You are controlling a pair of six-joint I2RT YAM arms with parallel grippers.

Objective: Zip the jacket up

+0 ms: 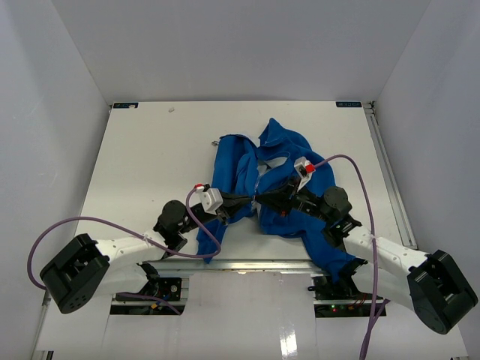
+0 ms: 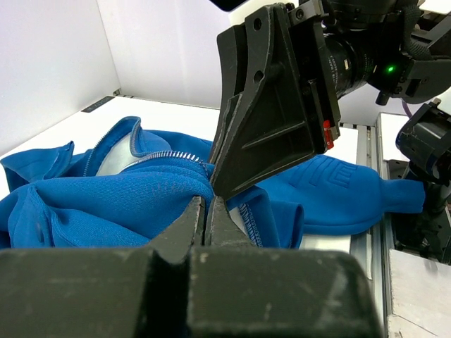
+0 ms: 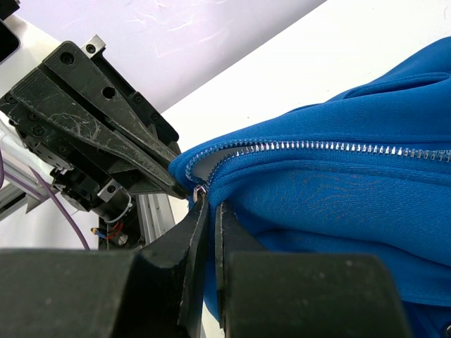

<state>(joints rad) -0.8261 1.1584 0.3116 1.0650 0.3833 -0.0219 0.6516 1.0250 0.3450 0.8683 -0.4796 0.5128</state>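
- Two arms meet at one spot near the centre of the table point(image 1: 150, 150). Their bases sit at about 7 and 5 o'clock in the top view.
- Left arm point(image 1: 120, 251): reaches from 7 o'clock toward 2 o'clock. A purple cable point(image 1: 82, 221) loops beside it.
- Left gripper point(image 2: 206, 204): fingers pressed flat together with no gap showing. The tips are nipped onto the blue hem at the low end of the zipper, so it holds the jacket.
- Jacket point(image 1: 281, 142): royal blue, crumpled. It lies from the table centre out toward 1 o'clock.
  - One sleeve point(image 2: 352, 193) trails toward 5 o'clock, over the near rail beside the right arm's base.
  - Pale lining shows inside the collar opening.
- Zipper teeth point(image 3: 331, 148): a pale row running away from the grippers toward 3 o'clock in the right wrist view. The two sides are not joined over that visible stretch; they split open from the near end.
- Zipper pull point(image 3: 199, 190): small, silver, at the very bottom of the teeth.
- Right gripper point(image 3: 208, 208): fingers drawn to a thin slit with the pull right at their tips. It appears pinched on the pull. Its tips touch the left gripper's.
- Right arm point(image 1: 382, 251): reaches from 5 o'clock toward 10 o'clock, across the jacket.
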